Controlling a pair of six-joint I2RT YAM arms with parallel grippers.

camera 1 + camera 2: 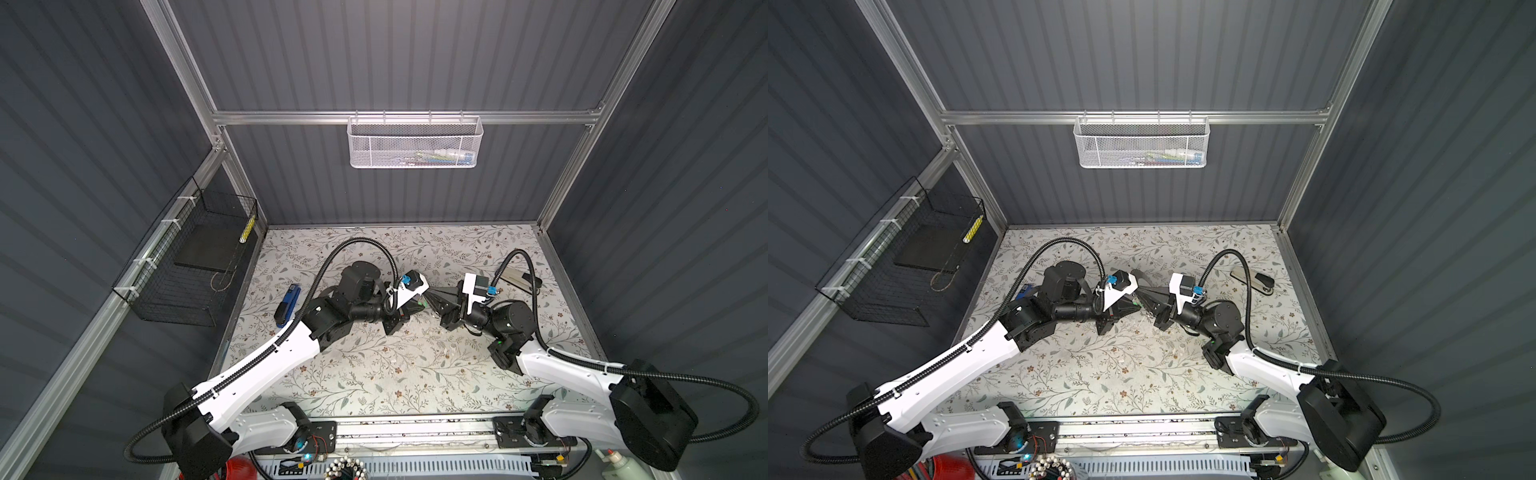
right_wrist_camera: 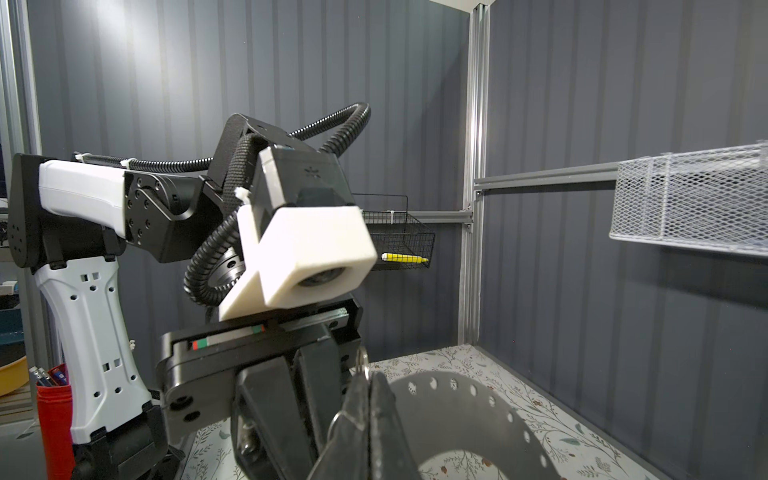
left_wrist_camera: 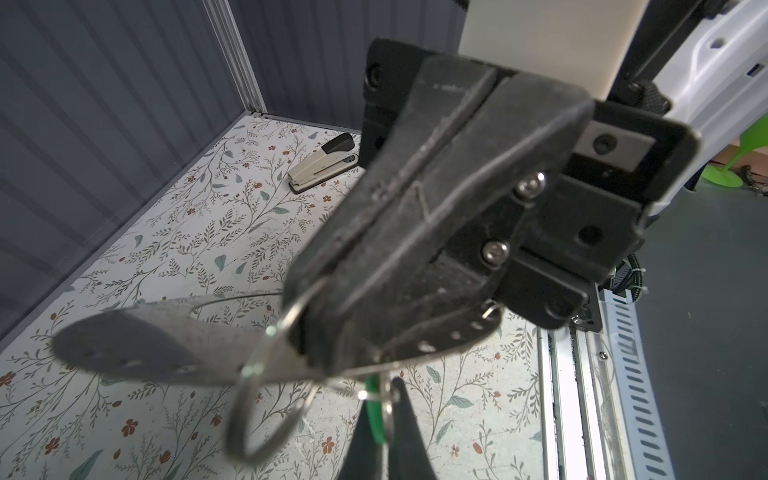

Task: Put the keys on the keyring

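1. desk (image 1: 374,365): floral-print top inside a grey-walled cell with an aluminium frame.
2. left arm (image 1: 266,365), right arm (image 1: 557,365): white and black. Both reach inward so that their tools meet tip to tip above mid-desk.
3. white mesh basket (image 1: 415,143): hung on the back rail.
4. black wire basket (image 1: 187,266): fixed to the left wall.
5. right tool (image 3: 305,320): fingers pressed together, pinching the wire ring of the keyring (image 2: 478,415).
6. left tool (image 3: 380,419): fingers pressed together on the green tag (image 3: 376,411), tips just beside the right tool's.
7. blue stapler (image 1: 286,305): flat on the desk's left side, near the left arm.
8. beige stapler (image 1: 519,279): black handle, lies on the desk at the right rear, well apart from both tools.
9. keyring: flat grey metal annulus with a wide round hole and small holes along the rim. Held off the desk, roughly level, in the right tool. In a top view a piece of the keyring (image 1: 1139,276) juts past the tool tips toward the back wall.
10. green tag: clamped in the left tool and mostly hidden. Only a green sliver shows in both top views.
11. wire ring (image 3: 270,407): small split ring at the keyring's edge, pinched in the right tool's tip. It is blurred, so whether it passes through a rim hole cannot be told.
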